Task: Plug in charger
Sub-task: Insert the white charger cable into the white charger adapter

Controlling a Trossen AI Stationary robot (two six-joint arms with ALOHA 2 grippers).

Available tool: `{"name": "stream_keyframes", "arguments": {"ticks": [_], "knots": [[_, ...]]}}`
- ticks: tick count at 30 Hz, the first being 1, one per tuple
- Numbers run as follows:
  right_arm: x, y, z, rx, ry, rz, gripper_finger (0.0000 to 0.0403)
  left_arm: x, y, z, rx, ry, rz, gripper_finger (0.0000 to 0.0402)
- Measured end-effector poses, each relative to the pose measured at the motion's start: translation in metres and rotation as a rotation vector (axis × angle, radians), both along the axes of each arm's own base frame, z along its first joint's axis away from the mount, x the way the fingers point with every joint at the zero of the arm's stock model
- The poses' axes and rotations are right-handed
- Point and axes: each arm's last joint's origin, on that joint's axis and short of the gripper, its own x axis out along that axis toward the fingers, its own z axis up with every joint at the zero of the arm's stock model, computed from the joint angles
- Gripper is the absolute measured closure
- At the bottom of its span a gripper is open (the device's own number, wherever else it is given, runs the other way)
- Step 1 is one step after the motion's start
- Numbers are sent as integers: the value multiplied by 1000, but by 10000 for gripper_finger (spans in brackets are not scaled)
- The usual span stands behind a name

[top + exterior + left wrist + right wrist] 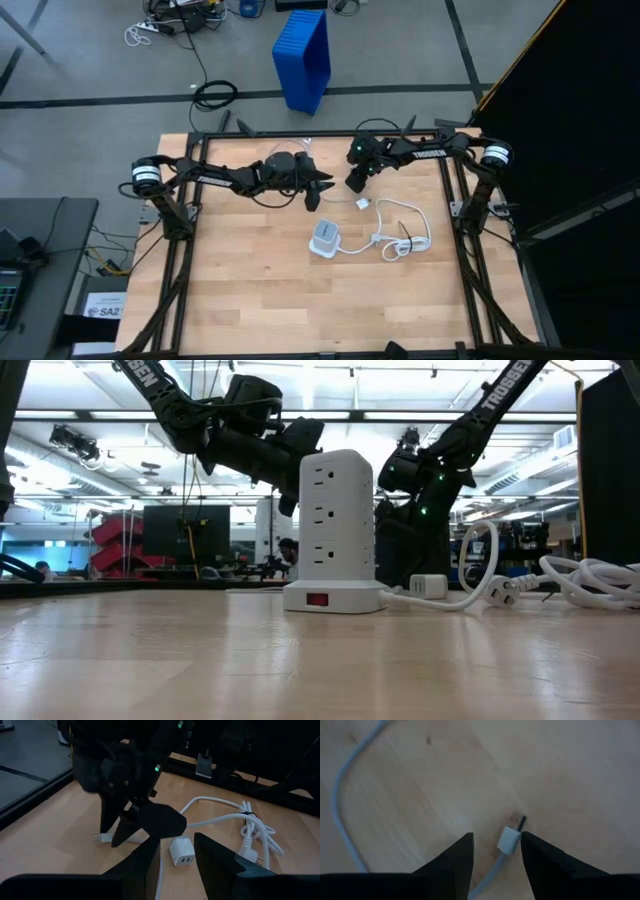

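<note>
Just ahead of left gripper (pixel 176 841) (apart): charger (pixel 181 856).

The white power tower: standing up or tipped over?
Upright. The power tower stands on its flat base on the table, outlets stacked vertically.

light: bright overhead strips, low view | left wrist view: dim | right wrist view: soft blur

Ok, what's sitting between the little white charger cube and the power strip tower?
Nothing: the high view shows only bare wooden table between the charger cube and the power strip tower.
</note>
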Motion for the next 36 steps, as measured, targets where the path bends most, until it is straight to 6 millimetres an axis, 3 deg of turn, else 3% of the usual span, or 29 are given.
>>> {"name": "stream_keyframes", "arguments": {"ticks": [9,12,19,24,29,36], "knots": [[6,-4,-14,-10,1,54,361,1,-3,0,-1,1,-9,298],[6,-4,-10,-30,-7,75,394,1,-2,0,1,2,-8,298],[5,7,13,-140,0,85,400,-1,-1,0,57,28,-21,298],[11,31,39,-263,-24,249,401,-8,1,3,180,105,-52,298],[26,66,64,-444,-103,426,402,-9,-2,0,424,198,-99,298],[37,99,94,-683,-215,461,402,-9,-1,3,558,252,7,298]]}}
